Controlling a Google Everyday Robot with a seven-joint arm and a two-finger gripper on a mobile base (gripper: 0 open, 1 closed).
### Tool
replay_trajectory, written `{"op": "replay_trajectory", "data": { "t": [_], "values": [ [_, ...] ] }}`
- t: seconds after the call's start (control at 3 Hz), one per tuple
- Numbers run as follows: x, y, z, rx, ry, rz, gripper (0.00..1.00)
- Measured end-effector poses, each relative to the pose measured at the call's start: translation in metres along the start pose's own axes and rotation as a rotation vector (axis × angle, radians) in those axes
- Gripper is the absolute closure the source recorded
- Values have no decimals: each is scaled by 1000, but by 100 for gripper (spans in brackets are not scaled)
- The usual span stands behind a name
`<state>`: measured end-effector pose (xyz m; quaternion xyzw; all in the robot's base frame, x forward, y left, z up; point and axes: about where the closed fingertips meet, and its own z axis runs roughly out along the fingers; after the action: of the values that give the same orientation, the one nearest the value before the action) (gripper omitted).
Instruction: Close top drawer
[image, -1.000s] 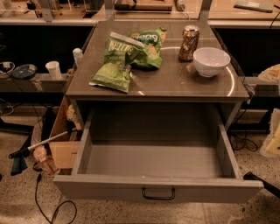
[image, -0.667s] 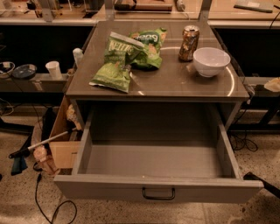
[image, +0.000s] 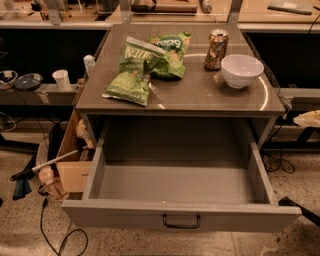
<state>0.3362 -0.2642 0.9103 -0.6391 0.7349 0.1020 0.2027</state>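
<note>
Gripper is just poking into our view at the far right edge right now, so we are unable to tell how it is set or whether it is carrying anything. We are looking down at the cabinet (image: 200, 97), and the top drawer (image: 180, 182) is hanging pulled far out from under the cabinet's top. Its grey front panel is facing us, with the small black handle (image: 181, 221) at the centre. On the cabinet's top we are seeing 2 green snack bags (image: 131, 86) overlapping toward its left side. A can (image: 216, 49) is standing upright toward its right rear, and 1 white bowl (image: 242, 70) is sitting just beside the can. Left of the cabinet, a cardboard box (image: 70, 167) is standing close by its side.
</note>
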Motion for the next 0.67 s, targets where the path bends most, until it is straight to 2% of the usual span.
{"op": "replay_trajectory", "data": {
  "t": [0.33,0.67],
  "values": [
    [-3,24,10,-51,-43,-18,0],
    [-12,55,35,-96,-36,-16,0]
  ]
}}
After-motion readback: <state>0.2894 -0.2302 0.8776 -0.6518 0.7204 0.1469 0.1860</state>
